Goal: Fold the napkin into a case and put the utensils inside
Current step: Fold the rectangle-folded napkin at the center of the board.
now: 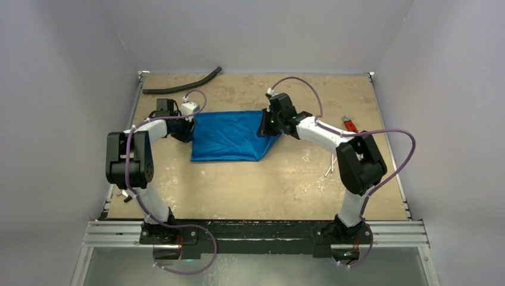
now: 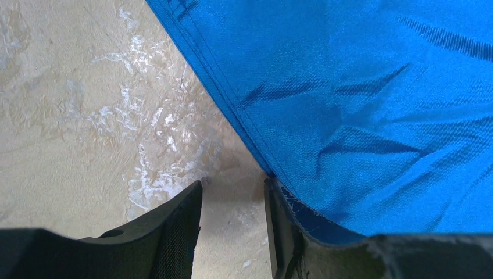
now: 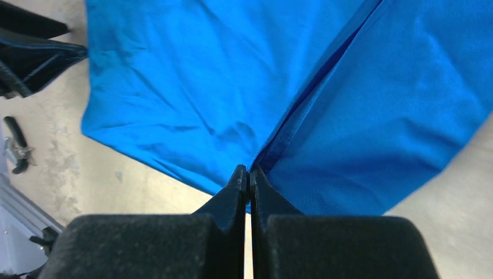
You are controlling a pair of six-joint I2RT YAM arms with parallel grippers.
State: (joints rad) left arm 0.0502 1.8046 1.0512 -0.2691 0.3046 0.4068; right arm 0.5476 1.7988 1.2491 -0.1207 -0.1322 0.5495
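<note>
The napkin is a bright blue cloth lying mostly flat at mid-table, its right side folded in at a slant. My left gripper stands at its left edge, open, with bare table between the jaws. The cloth's hem passes beneath the right finger. My right gripper is at the napkin's right end, shut on a fold of the cloth, whose crease runs up to the tips. The utensils show as thin pale sticks beside the right arm's elbow, partly hidden.
A black curved hose lies at the back left. A red-handled wrench lies behind the right arm. A small dark tool sits near the table's left edge. The walls stand close on three sides.
</note>
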